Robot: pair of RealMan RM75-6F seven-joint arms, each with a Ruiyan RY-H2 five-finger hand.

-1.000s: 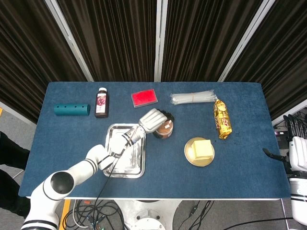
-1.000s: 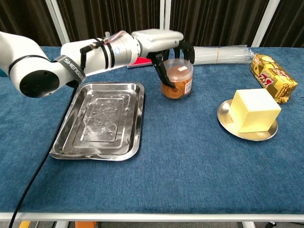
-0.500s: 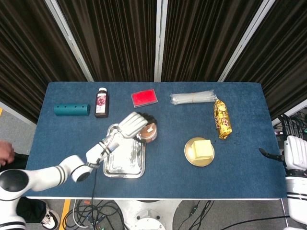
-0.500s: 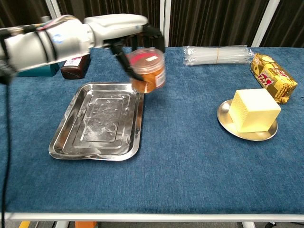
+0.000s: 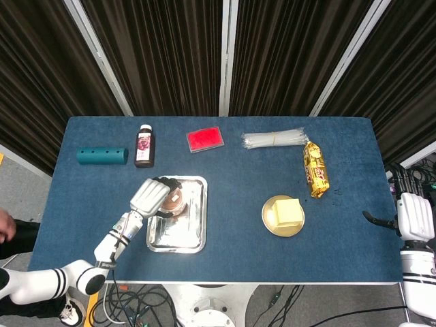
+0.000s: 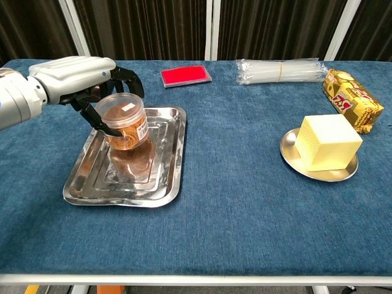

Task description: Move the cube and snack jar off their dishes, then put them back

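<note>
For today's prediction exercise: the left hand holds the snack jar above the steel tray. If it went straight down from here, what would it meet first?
Most likely the steel tray: the snack jar in the left hand hangs over its floor, seemingly just above it, though the gap is unclear.

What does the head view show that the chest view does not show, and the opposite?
Only the head view shows the right hand beside the table's right edge, holding nothing, plus the teal cylinder and the dark bottle at the back left.

Only the chest view shows the snack jar's side and label, and its reflection in the tray.

Both show the left hand gripping the snack jar over the steel tray, the yellow cube on its round dish, the red pad, the clear packet and the gold snack pack.
</note>
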